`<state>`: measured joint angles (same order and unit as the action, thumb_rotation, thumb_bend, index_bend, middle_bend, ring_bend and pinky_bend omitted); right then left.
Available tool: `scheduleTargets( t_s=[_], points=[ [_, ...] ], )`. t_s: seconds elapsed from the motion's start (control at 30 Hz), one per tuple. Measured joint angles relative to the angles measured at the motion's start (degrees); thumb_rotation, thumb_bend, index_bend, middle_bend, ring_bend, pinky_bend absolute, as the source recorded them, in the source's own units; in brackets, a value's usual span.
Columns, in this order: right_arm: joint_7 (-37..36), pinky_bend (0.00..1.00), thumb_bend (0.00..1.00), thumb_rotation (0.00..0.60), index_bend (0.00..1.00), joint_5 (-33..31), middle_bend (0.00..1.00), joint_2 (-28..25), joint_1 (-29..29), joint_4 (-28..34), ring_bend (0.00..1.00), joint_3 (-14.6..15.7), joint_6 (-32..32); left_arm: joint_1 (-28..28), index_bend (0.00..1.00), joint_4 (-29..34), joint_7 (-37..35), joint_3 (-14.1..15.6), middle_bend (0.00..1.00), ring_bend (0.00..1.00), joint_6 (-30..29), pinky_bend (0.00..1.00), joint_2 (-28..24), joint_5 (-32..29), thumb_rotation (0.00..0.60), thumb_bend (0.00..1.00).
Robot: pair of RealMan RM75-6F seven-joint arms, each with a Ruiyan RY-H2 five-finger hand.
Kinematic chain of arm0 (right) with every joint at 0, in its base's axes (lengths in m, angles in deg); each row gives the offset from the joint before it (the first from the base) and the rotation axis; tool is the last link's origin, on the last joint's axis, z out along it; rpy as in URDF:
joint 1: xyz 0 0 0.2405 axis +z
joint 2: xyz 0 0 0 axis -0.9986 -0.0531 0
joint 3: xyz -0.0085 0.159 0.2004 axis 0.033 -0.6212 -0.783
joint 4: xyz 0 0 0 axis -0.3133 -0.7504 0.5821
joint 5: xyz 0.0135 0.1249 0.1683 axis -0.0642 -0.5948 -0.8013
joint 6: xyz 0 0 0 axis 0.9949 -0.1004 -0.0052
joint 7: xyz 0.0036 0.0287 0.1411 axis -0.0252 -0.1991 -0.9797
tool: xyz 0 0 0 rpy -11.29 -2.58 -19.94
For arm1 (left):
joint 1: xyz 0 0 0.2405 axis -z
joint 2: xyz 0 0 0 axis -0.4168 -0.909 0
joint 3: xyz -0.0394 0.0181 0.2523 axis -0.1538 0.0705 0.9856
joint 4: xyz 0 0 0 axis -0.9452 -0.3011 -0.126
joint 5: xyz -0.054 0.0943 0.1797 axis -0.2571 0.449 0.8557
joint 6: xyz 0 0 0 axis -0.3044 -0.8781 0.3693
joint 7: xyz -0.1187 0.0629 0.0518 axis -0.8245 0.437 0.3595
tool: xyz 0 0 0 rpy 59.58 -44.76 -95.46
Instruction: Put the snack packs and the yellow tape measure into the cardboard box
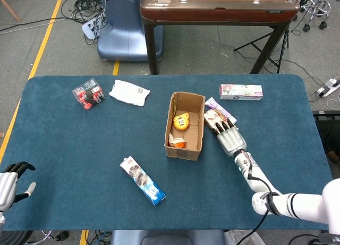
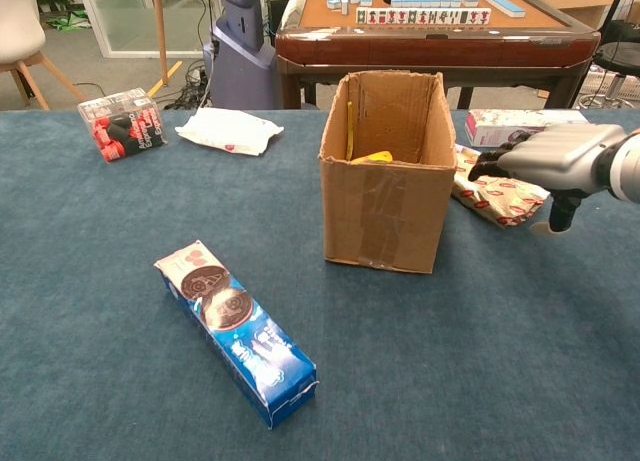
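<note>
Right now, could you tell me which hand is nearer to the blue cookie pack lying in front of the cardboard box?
Right. The right hand rests past the cardboard box, over a snack pack. The left hand waits at the table's near-left edge, farther from the blue cookie pack.
</note>
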<state>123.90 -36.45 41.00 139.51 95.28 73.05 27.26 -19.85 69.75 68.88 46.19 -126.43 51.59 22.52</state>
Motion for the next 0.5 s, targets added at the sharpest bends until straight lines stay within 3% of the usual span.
scheduleTargets(
  t_s=[0.5],
  points=[
    [4.6,0.02,0.36,0.6,0.09,-3.3,0.01,0.5,0.6,1.6,0.0,2.6,0.4,-0.1,0.39,0.2,-0.1,0.1,0.34,0.32,-0.2,0.62,-0.1,0.3,0.6,0.26]
  ],
)
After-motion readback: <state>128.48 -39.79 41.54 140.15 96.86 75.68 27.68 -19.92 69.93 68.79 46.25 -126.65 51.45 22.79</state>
